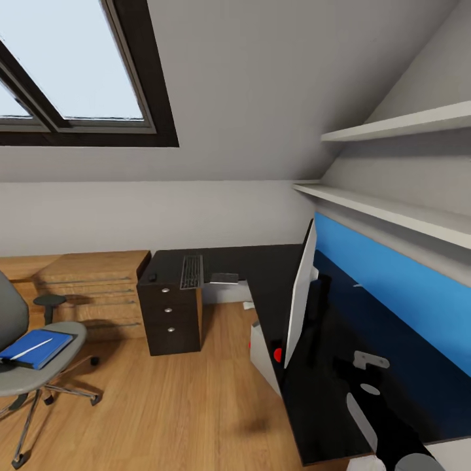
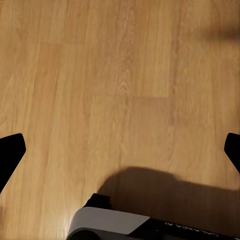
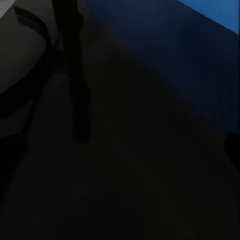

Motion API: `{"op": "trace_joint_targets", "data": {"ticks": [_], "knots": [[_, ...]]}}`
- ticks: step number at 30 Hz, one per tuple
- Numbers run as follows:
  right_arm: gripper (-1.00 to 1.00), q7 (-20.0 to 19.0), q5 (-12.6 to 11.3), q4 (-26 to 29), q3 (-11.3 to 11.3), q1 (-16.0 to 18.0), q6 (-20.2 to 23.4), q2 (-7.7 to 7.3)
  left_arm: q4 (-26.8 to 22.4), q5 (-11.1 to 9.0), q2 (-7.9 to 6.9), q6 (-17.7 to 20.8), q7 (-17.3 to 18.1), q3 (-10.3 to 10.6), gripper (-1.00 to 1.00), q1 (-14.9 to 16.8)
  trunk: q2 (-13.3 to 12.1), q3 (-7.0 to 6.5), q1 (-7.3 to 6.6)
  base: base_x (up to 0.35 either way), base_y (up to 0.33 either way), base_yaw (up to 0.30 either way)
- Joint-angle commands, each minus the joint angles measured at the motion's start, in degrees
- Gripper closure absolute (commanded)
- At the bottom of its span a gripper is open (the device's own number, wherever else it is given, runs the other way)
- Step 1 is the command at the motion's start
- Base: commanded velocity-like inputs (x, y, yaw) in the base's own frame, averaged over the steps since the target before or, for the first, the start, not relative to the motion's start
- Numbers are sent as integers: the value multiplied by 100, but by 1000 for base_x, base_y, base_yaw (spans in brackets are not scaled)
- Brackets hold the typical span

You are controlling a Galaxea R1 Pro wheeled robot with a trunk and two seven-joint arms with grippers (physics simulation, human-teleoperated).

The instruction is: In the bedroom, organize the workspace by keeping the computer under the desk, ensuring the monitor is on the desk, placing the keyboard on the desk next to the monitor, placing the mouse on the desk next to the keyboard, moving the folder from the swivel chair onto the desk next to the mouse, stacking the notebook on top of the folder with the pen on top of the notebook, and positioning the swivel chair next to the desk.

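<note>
**Folder still on the chair; desk half set**

- Folder [image 1: 36,347]: blue, flat on the seat of the swivel chair [image 1: 26,366], at about 8 o'clock in the head view. A thin white pen [image 1: 31,350] lies across it. Whether a notebook sits in that blue stack I cannot tell.
- Chair stands on the wood floor [image 1: 163,405], well apart from the desk [image 1: 261,261].
- Keyboard [image 1: 191,271] lies on the desk's far wing, above the black drawer unit [image 1: 170,314], roughly 8 o'clock from picture centre. A small dark mouse [image 1: 152,277] sits near it at the desk edge. A flat grey item [image 1: 224,278] lies on the keyboard's other side; unidentified.
- Monitor [image 1: 299,301] stands on the near wing, seen edge-on, at about 4 o'clock; a blue panel [image 1: 392,281] backs the desk behind it. A white box [image 1: 265,353] with a red spot stands under the desk, probably the computer.
- Left end effector [image 2: 120,150]: fingertips far apart, spread wide, nothing between them, over bare floor.
- Right end effector: its arm [image 1: 392,432] reaches over the desk near the monitor. The wrist picture is too dark; open or closed, cannot tell.

Judgement: the step in hand looks like work around the monitor. The keyboard and mouse are not yet beside it, so the next move calls for fetching them, then turning toward the chair for the folder.

Writing: pale letters on the robot's body [image 2: 150,227] in the left wrist view, cut off, unreadable.
</note>
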State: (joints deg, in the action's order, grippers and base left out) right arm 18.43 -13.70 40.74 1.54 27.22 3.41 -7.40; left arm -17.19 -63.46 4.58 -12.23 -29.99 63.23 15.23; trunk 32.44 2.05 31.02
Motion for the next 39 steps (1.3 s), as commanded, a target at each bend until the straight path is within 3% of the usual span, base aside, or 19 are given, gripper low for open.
{"op": "trace_joint_targets", "data": {"ticks": [1,9,27,39], "knots": [[-100,23,-22,-17,3,27,39,-18,-4,-61,-1,-34,-24,49,-100,7,10,12,4,129,0,0],[-100,-49,-37,-64,-84,110,24,-66,-4,-61,-1,-34,-31,46,-100,8,10,12,4,204,0,0],[-100,-77,-45,30,-75,117,-25,-37,-4,-57,-1,-35,-25,49,-100,9,10,29,4,48,25,7],[-100,-77,-45,30,-75,117,-28,-34,-4,-61,0,-35,-24,51,-100,11,10,29,4,94,66,237]]}}
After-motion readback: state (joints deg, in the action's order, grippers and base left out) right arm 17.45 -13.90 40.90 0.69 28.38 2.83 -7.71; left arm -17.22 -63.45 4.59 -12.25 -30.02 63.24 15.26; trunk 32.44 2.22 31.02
